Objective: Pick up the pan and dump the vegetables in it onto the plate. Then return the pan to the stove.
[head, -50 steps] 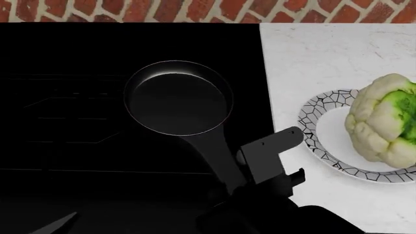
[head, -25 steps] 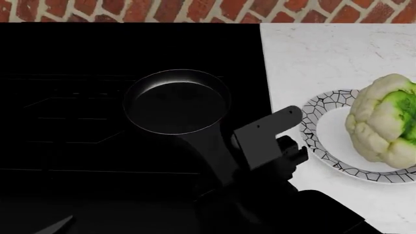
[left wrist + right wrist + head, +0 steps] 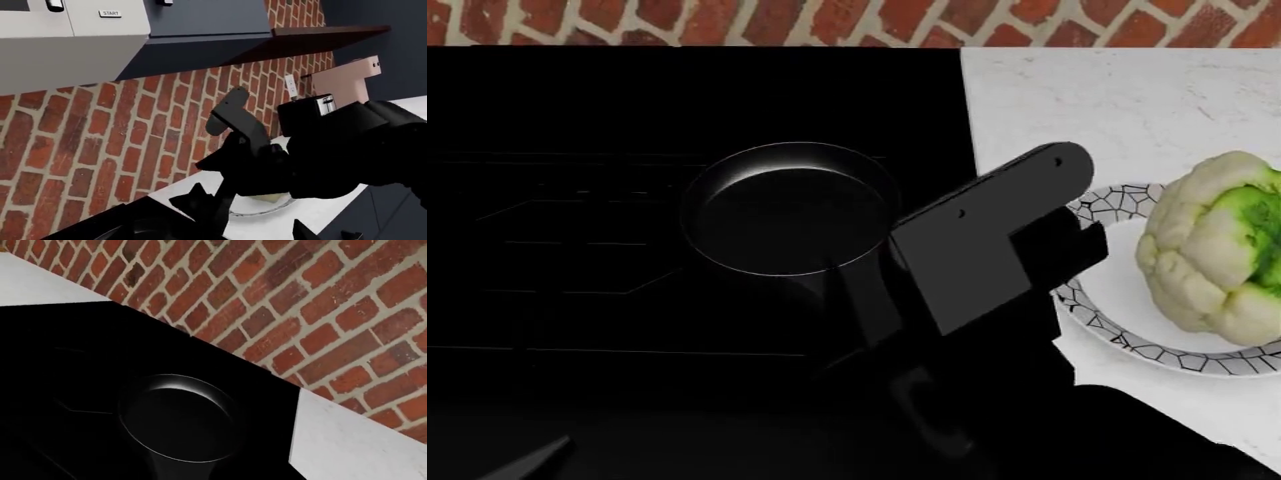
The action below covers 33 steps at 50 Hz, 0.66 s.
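A red brick wall (image 3: 694, 20) runs along the top of the head view, and below it a white speckled bench (image 3: 1094, 110) fills the upper right while the black stove (image 3: 561, 150) covers the left and centre of the frame. The pan (image 3: 787, 210) sits flat on the stove just left of centre, empty, its glossy rim catching light along the upper left edge and its long handle running down toward the lower centre. The right gripper (image 3: 994, 255) stands over the handle area, right of the pan's bowl, its grey plate angled up toward the upper right; its fingers are hidden under the body of the arm, so I cannot tell whether they are open, closed or on the handle. At the right edge, the plate (image 3: 1094, 290) lies on the bench with the cauliflower (image 3: 1214, 245) resting on it, green leaves turned to the right, and the gripper overlaps the plate's left rim. In the right wrist view the pan (image 3: 177, 422) shows empty in the lower centre on the stove (image 3: 67, 365), with brick above. The left wrist view looks across at the right arm against the brick, with a sliver of the plate (image 3: 267, 207) low in the centre; the left gripper's fingers cannot be made out.
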Motion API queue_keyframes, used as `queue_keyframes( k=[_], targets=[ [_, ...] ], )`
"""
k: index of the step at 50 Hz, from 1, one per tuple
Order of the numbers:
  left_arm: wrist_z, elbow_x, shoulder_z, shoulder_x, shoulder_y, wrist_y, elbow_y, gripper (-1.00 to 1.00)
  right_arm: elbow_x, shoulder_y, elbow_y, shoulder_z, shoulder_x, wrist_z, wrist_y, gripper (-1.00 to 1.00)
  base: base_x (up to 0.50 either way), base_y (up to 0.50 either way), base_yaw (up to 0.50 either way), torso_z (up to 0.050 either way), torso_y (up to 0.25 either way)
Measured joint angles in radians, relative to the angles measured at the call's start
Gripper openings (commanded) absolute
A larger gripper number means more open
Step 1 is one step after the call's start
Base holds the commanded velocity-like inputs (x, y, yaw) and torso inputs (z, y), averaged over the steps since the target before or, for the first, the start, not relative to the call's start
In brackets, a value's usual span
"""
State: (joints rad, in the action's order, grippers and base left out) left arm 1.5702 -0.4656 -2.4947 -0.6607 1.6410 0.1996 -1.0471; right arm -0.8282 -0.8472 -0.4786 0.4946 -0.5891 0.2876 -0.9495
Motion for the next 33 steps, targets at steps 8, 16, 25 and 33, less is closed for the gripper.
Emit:
queue_keyframes(
  k=[8,16,25,33],
  targets=[
    [0.000,-0.008,-0.004,-0.007,0.019,0.014,0.000,1.00,-0.173,0.020,-0.180,-0.115,-0.041,0.123,-0.077,1.00,0.00,0.00,0.00,0.000,0.000],
    [-0.001,-0.024,0.000,-0.018,0.032,0.030,0.000,1.00,-0.395,0.033,-0.332,-0.223,-0.101,0.275,-0.122,1.00,0.00,0.00,0.00,0.000,0.000],
    [-0.002,-0.042,0.008,-0.021,0.040,0.037,0.000,1.00,-0.592,0.040,-0.437,-0.310,-0.184,0.413,-0.131,1.00,0.00,0.00,0.00,0.000,0.000],
    [-0.004,-0.054,0.011,-0.021,0.049,0.044,0.001,1.00,-0.716,0.044,-0.496,-0.362,-0.251,0.505,-0.116,1.00,0.00,0.00,0.00,0.000,0.000]
  ],
)
